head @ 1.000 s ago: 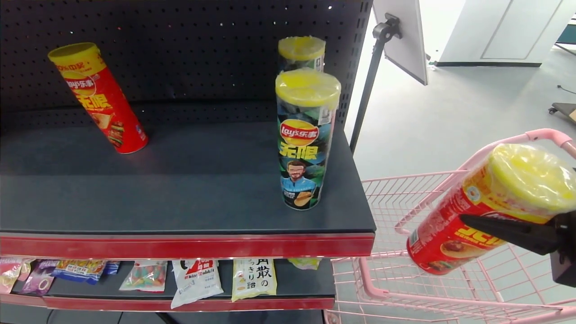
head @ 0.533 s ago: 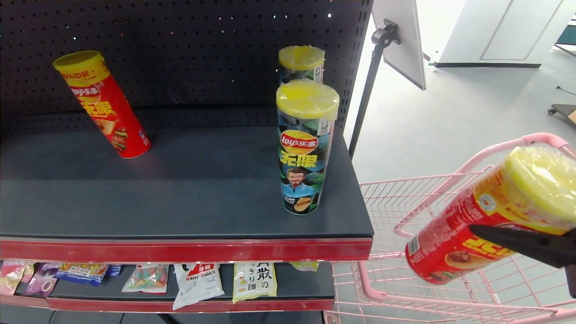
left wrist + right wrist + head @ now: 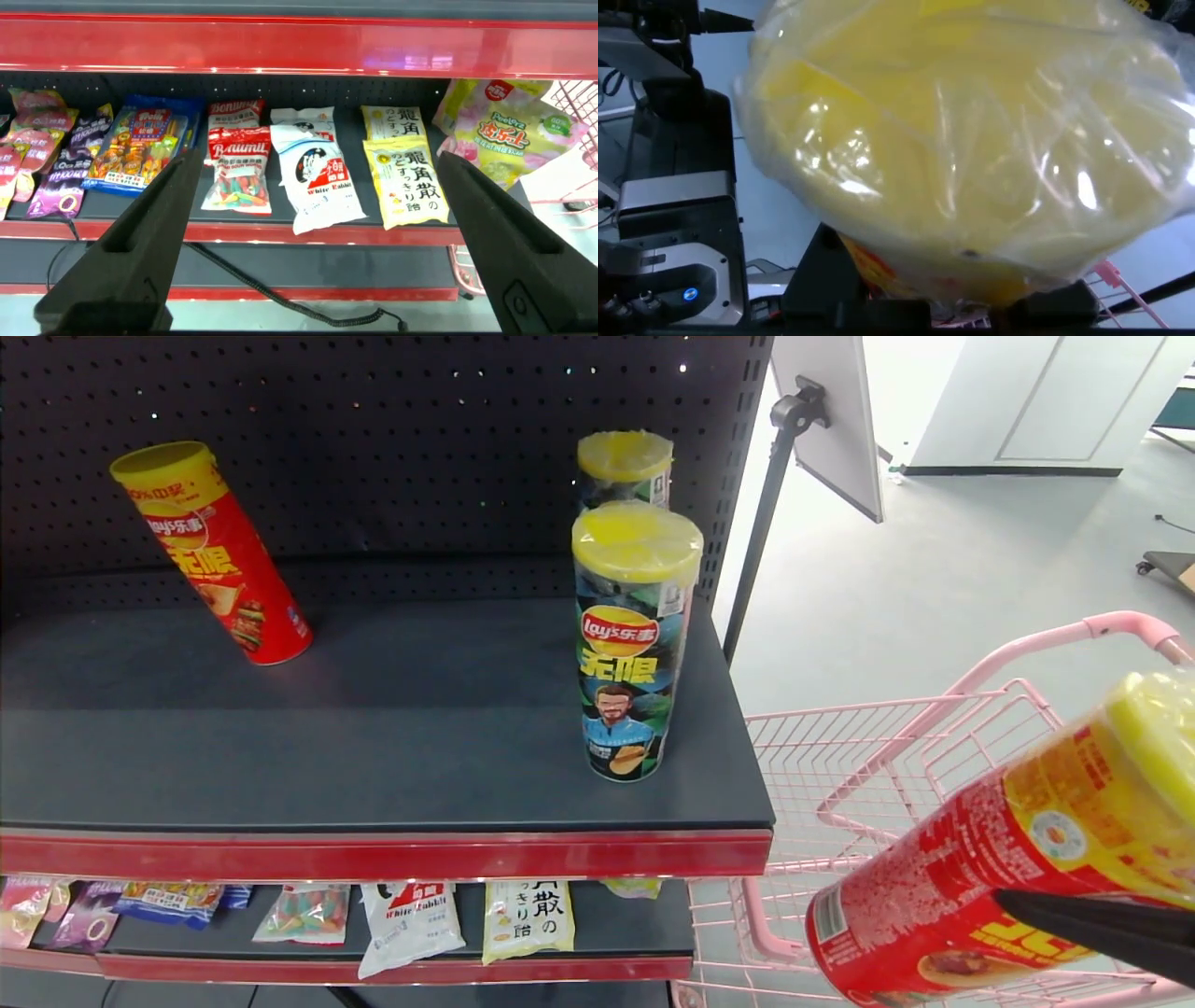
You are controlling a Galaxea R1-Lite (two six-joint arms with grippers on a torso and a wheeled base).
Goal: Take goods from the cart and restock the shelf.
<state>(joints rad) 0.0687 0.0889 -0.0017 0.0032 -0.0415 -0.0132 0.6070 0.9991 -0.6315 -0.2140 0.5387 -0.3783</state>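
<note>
Carrying red can (image 3: pixel 980 868) in right gripper (image 3: pixel 1032 903), jaws pressed onto the body nearer the lid end, base pointing down toward shelf (image 3: pixel 373 747). Hanging tilted over cart (image 3: pixel 887 747), just off the shelf's right end, not yet above the board. Gripped high, probably to leave the base free for setting down.

Holding left gripper (image 3: pixel 313 233) spread and empty, low in front of the snack bags (image 3: pixel 308 168) on the lower tier. Looks parked out of the way.

Already up top: front blue can (image 3: pixel 630 653) near the right edge, rear blue can (image 3: pixel 624 462) directly behind it, shelved red can (image 3: pixel 215 555) back left. Bare board between, so likely slotting in there, beside the matching red.

Needs righting before touchdown, since landing tilted risks a topple. Also worth watching the front blue can, close to the inbound path.
</note>
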